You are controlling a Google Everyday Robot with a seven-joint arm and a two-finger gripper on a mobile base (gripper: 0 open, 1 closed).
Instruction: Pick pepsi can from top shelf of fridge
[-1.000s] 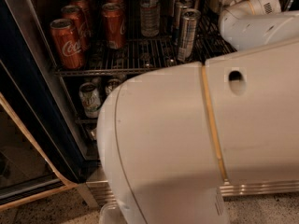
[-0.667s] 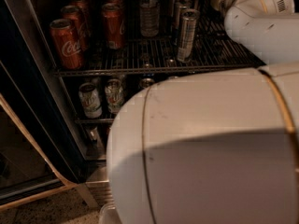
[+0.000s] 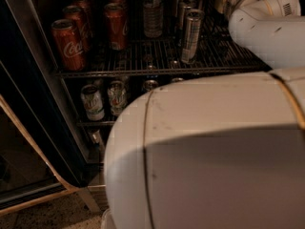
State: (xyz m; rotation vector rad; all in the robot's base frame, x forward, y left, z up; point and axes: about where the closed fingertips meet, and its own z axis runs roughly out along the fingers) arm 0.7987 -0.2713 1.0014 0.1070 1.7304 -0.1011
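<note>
The fridge point(image 3: 33, 56) stands open, with a dark frame on the left. Its upper wire shelf point(image 3: 143, 72) holds red Coca-Cola cans point(image 3: 69, 43) on the left and tall slim silver cans point(image 3: 192, 35) in the middle. No pepsi can shows; the shelf's right part is hidden by my arm. My white arm point(image 3: 214, 151) fills the lower right. Its forearm point(image 3: 267, 23) reaches into the fridge at the top right. My gripper point(image 3: 220, 3) is at the forearm's end, above the shelf to the right of the silver cans and mostly hidden.
A lower wire shelf point(image 3: 95, 124) holds pale cans point(image 3: 92, 101). The glass door point(image 3: 24, 166) hangs open at the lower left, with its wooden-coloured edge over a speckled floor point(image 3: 47, 216).
The big arm link has moved slightly down and now covers less of the lower shelf. The forearm has shifted slightly right. The cans have not moved.
</note>
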